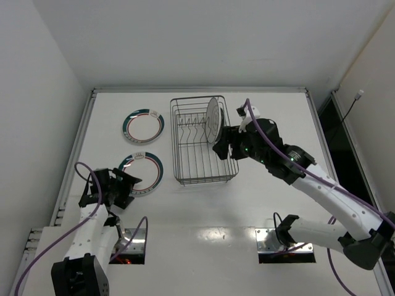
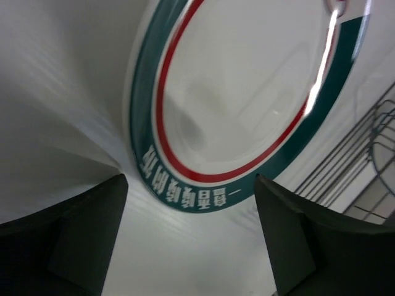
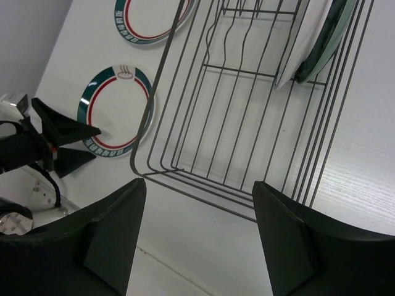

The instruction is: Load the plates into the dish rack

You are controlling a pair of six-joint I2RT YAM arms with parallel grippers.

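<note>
Two white plates with teal rims and red rings lie flat on the table left of the dish rack (image 1: 203,145): the far one (image 1: 143,126) and the near one (image 1: 143,171). In the rack's far right part a white plate with grey rings (image 1: 213,116) stands upright, with a teal-edged plate (image 3: 327,43) beside it. My left gripper (image 1: 131,184) is open and empty, its jaws low at the near plate's (image 2: 247,92) lettered edge, apart from it. My right gripper (image 1: 223,150) is open and empty, above the rack's near right corner (image 3: 247,111).
The rack's wires (image 2: 364,160) show at the right edge of the left wrist view. My left gripper (image 3: 58,139) shows in the right wrist view beside the near plate (image 3: 117,108). Raised table edges run along the left (image 1: 77,148) and back (image 1: 197,90).
</note>
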